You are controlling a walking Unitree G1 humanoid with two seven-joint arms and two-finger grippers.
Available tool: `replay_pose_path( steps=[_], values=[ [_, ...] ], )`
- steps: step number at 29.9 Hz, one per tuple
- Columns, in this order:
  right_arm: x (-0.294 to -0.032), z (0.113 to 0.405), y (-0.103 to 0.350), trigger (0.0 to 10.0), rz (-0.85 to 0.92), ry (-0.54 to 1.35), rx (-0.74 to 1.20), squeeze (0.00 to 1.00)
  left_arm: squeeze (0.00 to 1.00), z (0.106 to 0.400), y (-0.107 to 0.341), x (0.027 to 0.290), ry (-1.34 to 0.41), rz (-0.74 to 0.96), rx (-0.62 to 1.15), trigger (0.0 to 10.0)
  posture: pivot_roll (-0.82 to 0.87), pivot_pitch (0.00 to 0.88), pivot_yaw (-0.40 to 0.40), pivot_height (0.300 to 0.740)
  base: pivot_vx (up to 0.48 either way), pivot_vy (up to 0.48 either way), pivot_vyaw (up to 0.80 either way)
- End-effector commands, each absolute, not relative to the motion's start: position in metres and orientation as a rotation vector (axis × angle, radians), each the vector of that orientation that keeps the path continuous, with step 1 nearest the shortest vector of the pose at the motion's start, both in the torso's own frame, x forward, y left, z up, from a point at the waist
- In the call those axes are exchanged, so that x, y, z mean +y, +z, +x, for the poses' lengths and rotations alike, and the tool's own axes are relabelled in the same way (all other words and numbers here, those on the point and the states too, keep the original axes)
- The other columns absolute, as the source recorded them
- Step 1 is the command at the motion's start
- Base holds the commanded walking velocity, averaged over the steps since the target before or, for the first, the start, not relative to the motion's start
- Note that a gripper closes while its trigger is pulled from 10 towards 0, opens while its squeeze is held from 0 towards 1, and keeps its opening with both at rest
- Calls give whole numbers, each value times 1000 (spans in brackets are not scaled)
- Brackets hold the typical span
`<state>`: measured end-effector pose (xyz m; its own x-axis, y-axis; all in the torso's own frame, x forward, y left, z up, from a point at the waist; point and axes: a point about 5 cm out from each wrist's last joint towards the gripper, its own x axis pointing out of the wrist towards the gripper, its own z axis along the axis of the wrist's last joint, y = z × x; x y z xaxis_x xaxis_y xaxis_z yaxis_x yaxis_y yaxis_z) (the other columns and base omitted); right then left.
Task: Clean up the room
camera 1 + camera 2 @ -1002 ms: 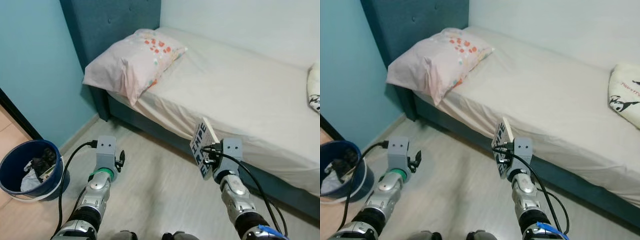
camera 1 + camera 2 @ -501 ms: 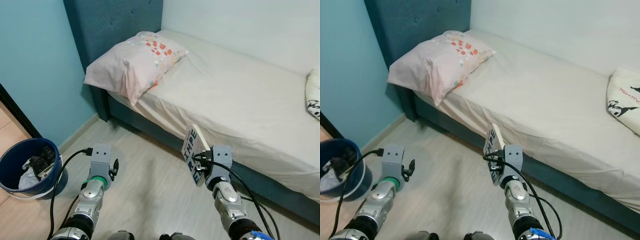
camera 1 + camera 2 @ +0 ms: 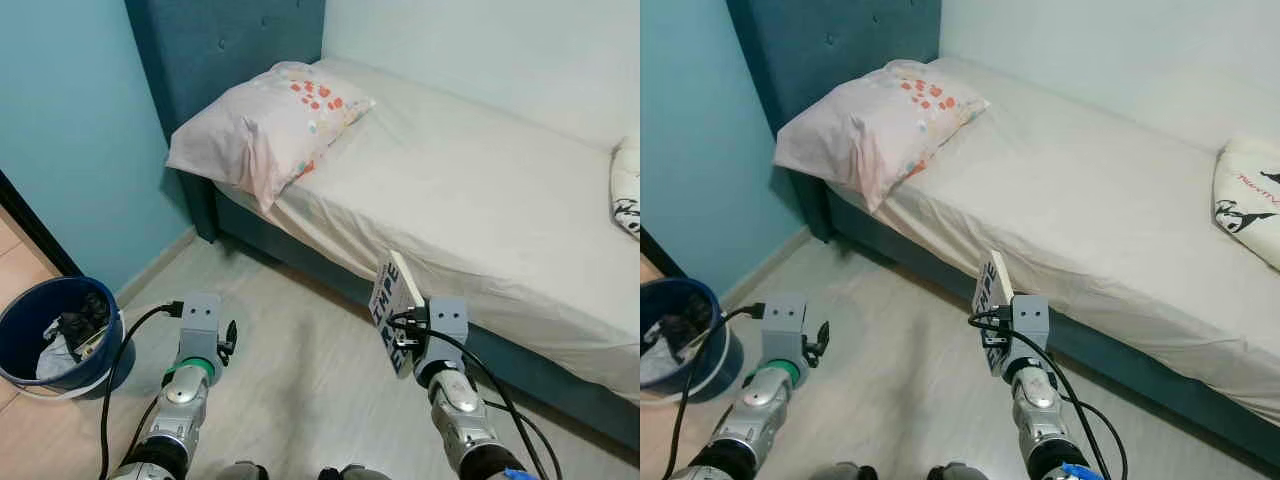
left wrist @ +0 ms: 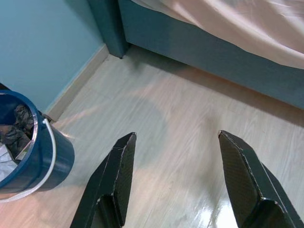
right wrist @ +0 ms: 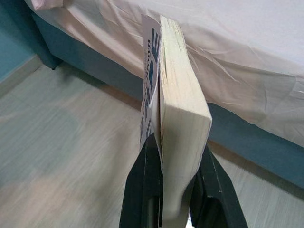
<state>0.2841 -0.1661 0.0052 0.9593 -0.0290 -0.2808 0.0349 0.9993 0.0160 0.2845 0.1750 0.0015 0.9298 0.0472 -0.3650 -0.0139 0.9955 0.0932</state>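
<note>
- The right gripper (image 3: 405, 325), lower right of the head view, has its fingers clamped on a thick book (image 3: 392, 300), held upright on its edge above the floor (image 3: 300, 380), just before the bed (image 3: 480, 200).
- The book's long axis runs up and away from the jaws, toward the mattress edge.
- The right wrist view shows the page block pinched between both fingers.
- The left gripper (image 4: 175, 180) is spread wide and empty, nearer the blue bucket (image 3: 55, 330) at lower left.
</note>
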Motion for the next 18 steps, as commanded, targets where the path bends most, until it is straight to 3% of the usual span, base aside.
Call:
replay_pose_path(
  steps=[1, 18],
  values=[
    [-167, 283, 5, 10000, 24, -41, 269, 0, 0, 279, -5, 175, 22, 94, 409, 10000, 111, 8, 4, 737, 0, 0, 0],
    [-184, 280, 6, 10000, 2, -94, 273, 0, 0, 275, -9, 150, -32, 13, 401, 10000, 111, 103, 12, 737, 0, 0, 0]
  ],
)
